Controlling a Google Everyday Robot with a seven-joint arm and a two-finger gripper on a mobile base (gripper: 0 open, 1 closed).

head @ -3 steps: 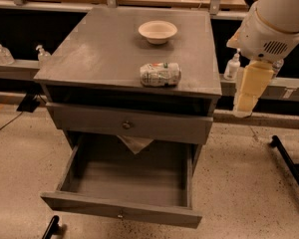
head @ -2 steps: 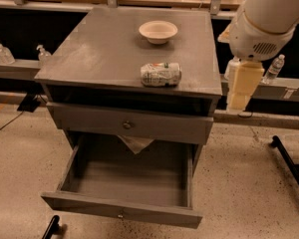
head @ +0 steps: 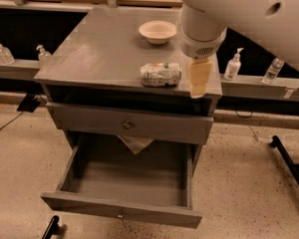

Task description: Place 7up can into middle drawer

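1. A grey cabinet (head: 99, 49) stands on a speckled floor (head: 249, 183). Its flat top is dull and a bit scuffed.
2. The 7up can (head: 160, 74) lies on its side near the front edge of the top, towards the right.
3. The gripper (head: 198, 86) hangs just right of the can, over the top's front right corner. It is not clear whether it is spread wide or squeezed together.
4. A cream bowl (head: 158, 31) sits farther back.
5. The middle drawer (head: 120, 211) is pulled out low down, with bare space inside.
6. Above it is a closed drawer front (head: 154, 126) with a round knob.
7. Clear bottles stand behind on the left (head: 3, 52) and right (head: 232, 64).
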